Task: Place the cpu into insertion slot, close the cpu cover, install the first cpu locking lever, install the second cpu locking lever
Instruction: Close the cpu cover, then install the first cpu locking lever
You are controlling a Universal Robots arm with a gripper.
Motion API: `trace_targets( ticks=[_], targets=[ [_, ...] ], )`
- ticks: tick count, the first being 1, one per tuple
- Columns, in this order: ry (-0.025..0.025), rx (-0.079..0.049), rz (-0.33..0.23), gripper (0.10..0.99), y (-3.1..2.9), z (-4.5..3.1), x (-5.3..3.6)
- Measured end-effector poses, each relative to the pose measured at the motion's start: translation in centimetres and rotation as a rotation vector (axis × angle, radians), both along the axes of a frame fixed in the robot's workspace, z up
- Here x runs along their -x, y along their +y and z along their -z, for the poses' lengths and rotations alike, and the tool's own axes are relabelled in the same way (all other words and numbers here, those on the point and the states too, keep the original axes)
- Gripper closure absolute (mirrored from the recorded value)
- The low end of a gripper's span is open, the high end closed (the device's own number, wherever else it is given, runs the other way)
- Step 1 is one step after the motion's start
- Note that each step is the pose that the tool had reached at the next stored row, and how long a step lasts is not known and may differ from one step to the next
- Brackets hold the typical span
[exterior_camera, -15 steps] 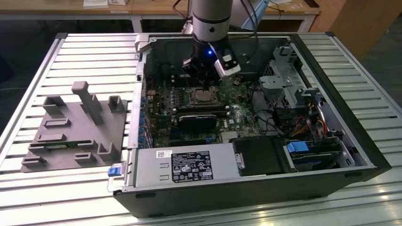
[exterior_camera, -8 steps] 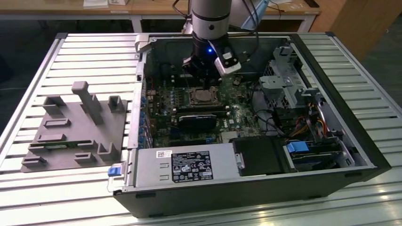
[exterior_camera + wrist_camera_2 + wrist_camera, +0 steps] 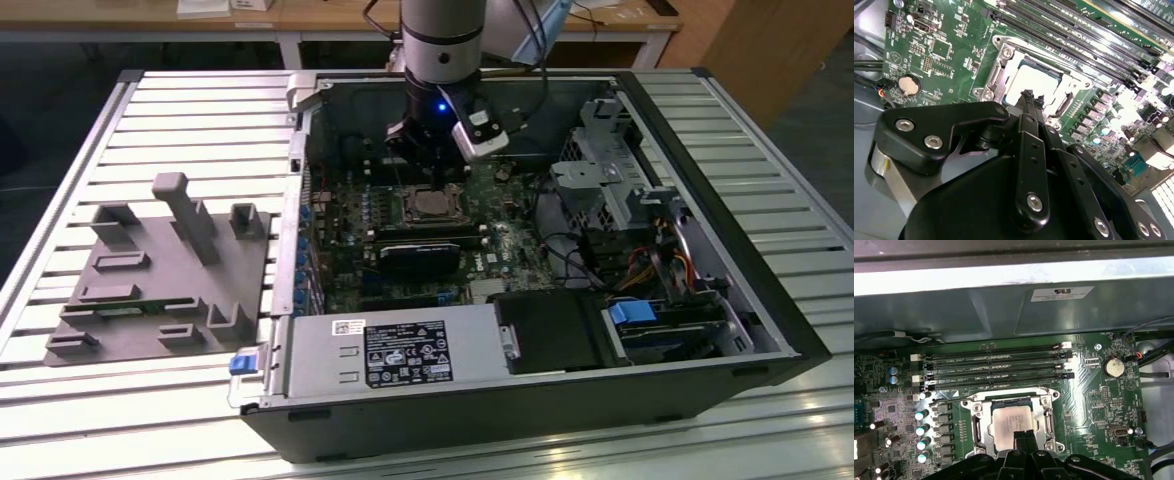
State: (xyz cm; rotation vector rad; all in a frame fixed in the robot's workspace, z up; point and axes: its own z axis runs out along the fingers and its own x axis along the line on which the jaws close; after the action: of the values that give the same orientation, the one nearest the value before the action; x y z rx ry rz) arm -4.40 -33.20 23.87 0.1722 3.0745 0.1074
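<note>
Two fingers (image 3: pixel 1020 439) of the gripper (image 3: pixel 1031 96) are drawn together with nothing visible between them. Their tips sit over the near edge of the cpu (image 3: pixel 1011 421), which lies flat in the insertion slot (image 3: pixel 406 201) just ahead of and below them. The cpu cover (image 3: pixel 1043 412) appears folded down, its frame ringing the chip on every side of the fingertips. Whether either locking lever is latched I cannot tell. Judging by this, the work is at the cover-and-lever stage. Doing it well would mean bearing only on the metal frame or a lever, never on the chip's top, and keeping any push straight so the frame seats evenly. Room is tight: the memory slots (image 3: pixel 999 365) run just beyond the socket, ahead of the fingers, a row of capacitors (image 3: pixel 921 431) stands off to one side of them, and the case wall (image 3: pixel 1004 310) rises farther ahead. Open space lies mainly above the fingers.
</note>
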Motion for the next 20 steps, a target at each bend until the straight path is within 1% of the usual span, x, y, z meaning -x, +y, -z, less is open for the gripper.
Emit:
trace_targets(
  ticks=[10,12,14,18,20],
  targets=[
    [-0.0005,0.0,0.001,0.984,0.0,0.0,0.05],
    [-0.0021,0.0,0.001,0.984,0.0,0.01,0.21],
    [-0.0022,0.0,0.001,0.984,0.0,0.01,0.25],
    [-0.0022,0.0,0.001,0.984,0.0,0.01,0.78],
    [-0.0028,0.0,0.001,0.984,0.0,0.02,1.25]
  ],
)
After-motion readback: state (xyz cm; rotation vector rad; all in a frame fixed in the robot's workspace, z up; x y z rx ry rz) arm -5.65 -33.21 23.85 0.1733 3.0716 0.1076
